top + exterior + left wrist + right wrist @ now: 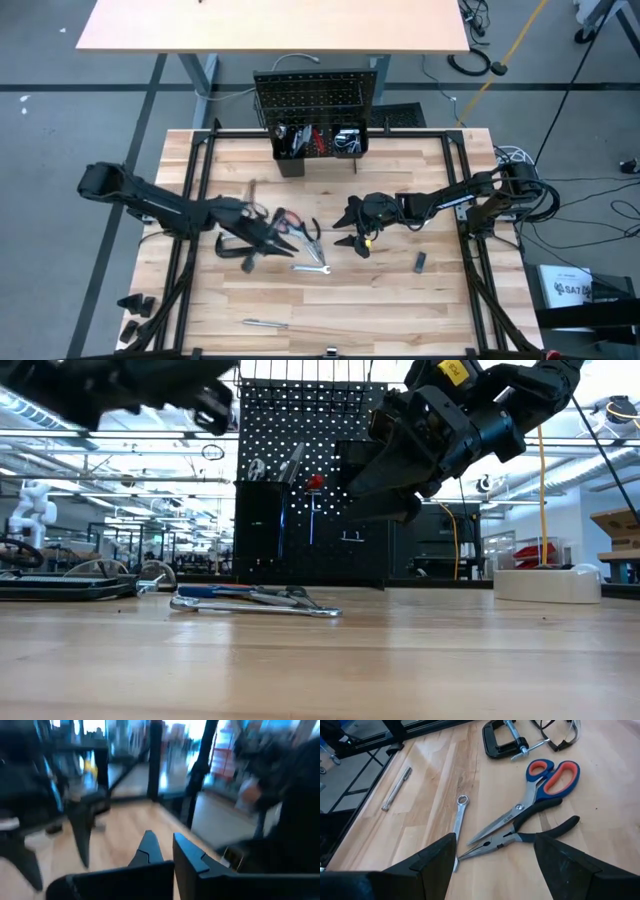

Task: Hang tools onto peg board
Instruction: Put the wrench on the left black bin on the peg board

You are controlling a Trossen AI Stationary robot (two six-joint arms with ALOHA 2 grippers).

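Below the open right tool (495, 857) lie pliers (520, 838) and scissors (530, 795).

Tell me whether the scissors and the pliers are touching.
Touching: in the right wrist view the scissors blades lie across the pliers near their pivot.

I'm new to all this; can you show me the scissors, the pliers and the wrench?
scissors (520, 812), right wrist view, on the pivot screw.
pliers (547, 833), right wrist view, on a black handle.
wrench (460, 817), right wrist view, on the shaft.

Bare metal wrench (458, 822) (satin sheen); matt pale wood table (435, 775).
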